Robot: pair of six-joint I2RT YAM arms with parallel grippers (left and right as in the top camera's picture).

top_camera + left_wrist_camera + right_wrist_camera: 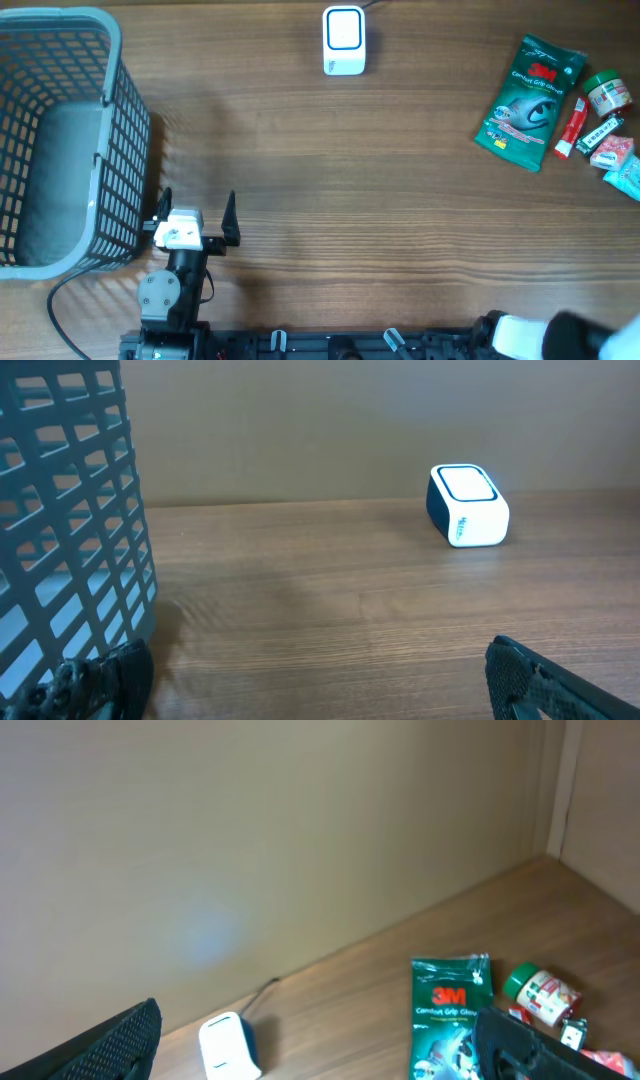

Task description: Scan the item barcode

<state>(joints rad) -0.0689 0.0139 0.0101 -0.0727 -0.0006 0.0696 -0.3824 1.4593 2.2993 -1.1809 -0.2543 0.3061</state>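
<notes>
Both jaws gape, well apart from the glove pack point(530, 103).

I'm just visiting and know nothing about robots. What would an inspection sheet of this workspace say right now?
Surface: wooden table, no spills seen.
Job's things: white barcode scanner at the far edge; 3M gloves pack, green-lidded jar, red tube and small packets grouped at the right.
Clutter: grey mesh basket at the left, nothing seen inside.
Grippers: left gripper open, empty, beside the basket; right gripper open, empty.
Cables: black cable near the basket; scanner cable leads toward the wall.
Surroundings: plain beige wall.
</notes>
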